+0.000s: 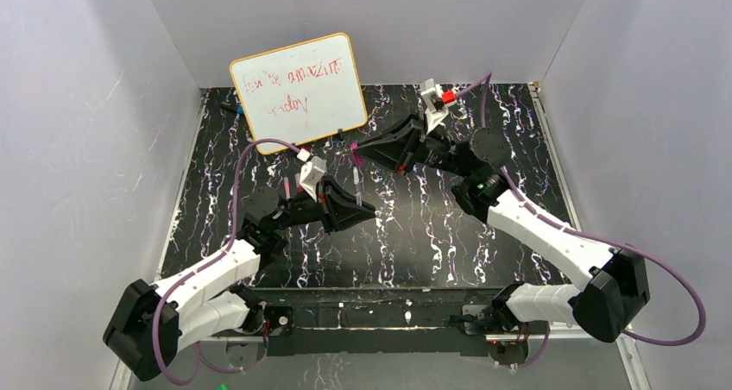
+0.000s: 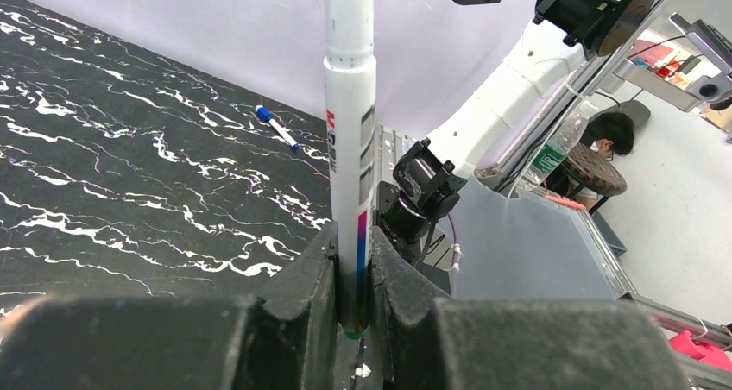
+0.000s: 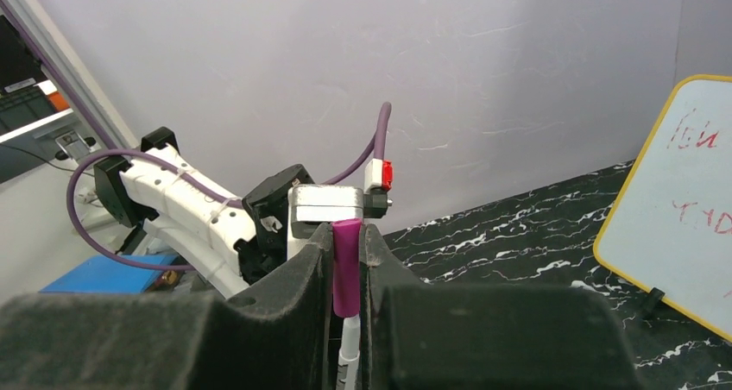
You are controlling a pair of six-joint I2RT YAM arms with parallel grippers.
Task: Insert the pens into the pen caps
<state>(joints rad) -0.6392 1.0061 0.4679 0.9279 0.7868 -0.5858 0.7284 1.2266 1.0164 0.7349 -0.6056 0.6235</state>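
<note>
A black, white-veined table (image 1: 432, 243) stands between pale walls, with a yellow-framed whiteboard (image 1: 300, 92) bearing red scribbles leaning at its back. Above the middle, the left gripper (image 2: 352, 265) is clamped on the lower barrel of the white-bodied pen (image 2: 350, 105), which points toward the right gripper (image 3: 347, 235). That gripper pinches a magenta pen cap (image 3: 347, 269), and the pen's white end meets the cap's mouth. A blue-tipped marker (image 2: 276, 126) lies on the table.

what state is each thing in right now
left gripper: jaws shut on pen
pen: held by one end, sticking out past jaws
right gripper: jaws shut on cap
cap: clamped, tip just past jaws
marker: lying flat on table
whiteboard: standing, red writing on it
</note>
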